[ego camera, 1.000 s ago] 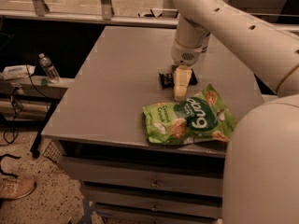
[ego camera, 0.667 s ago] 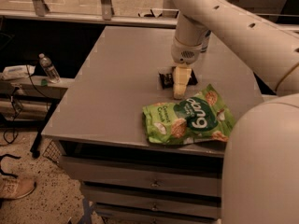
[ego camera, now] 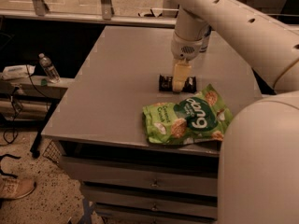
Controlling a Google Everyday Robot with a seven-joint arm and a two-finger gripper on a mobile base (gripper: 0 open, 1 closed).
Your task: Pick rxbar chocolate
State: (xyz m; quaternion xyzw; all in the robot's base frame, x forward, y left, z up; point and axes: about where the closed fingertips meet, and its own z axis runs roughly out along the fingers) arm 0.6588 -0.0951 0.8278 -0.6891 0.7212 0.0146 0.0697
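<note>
Black rxbar chocolate (ego camera: 164, 83) flat on grey table (ego camera: 112, 78), directly under tool (ego camera: 178, 87); tool's grip indiscernible

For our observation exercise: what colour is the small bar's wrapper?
Black, pale markings; camera view shows it. The gripper is down on the rxbar chocolate.

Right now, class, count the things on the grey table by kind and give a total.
Snack bars: 1, the rxbar chocolate, with the gripper down over its middle.
Snack bags: 1, the green bag.
Cans: 1, the can, mostly hidden behind the arm.
Total: 3.
</note>
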